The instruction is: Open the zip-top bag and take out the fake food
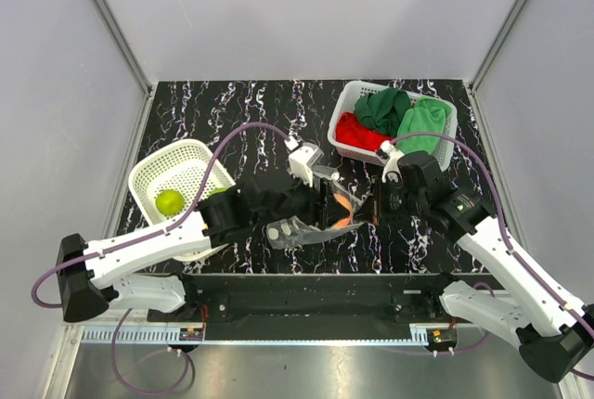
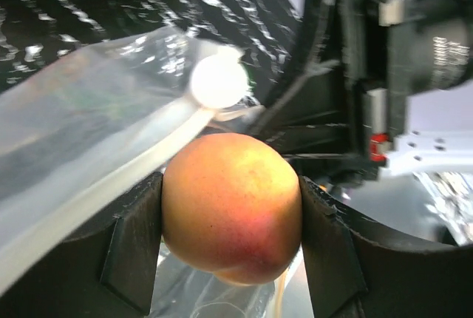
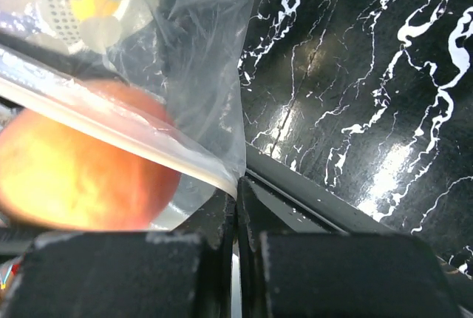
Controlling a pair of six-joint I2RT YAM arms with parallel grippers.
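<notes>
Within white basket (image 1: 151, 173), green apple (image 1: 170, 202)

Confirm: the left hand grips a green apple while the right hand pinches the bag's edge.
Not an apple: the left wrist view shows the left hand gripping the peach. The right hand does pinch the edge of the zip-top bag.

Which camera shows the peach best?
The left wrist view: the peach fills the centre, large and sharp, clamped by the left gripper. The right wrist view shows it blurred behind the zip-top bag; the top external view shows only an orange sliver.
</notes>
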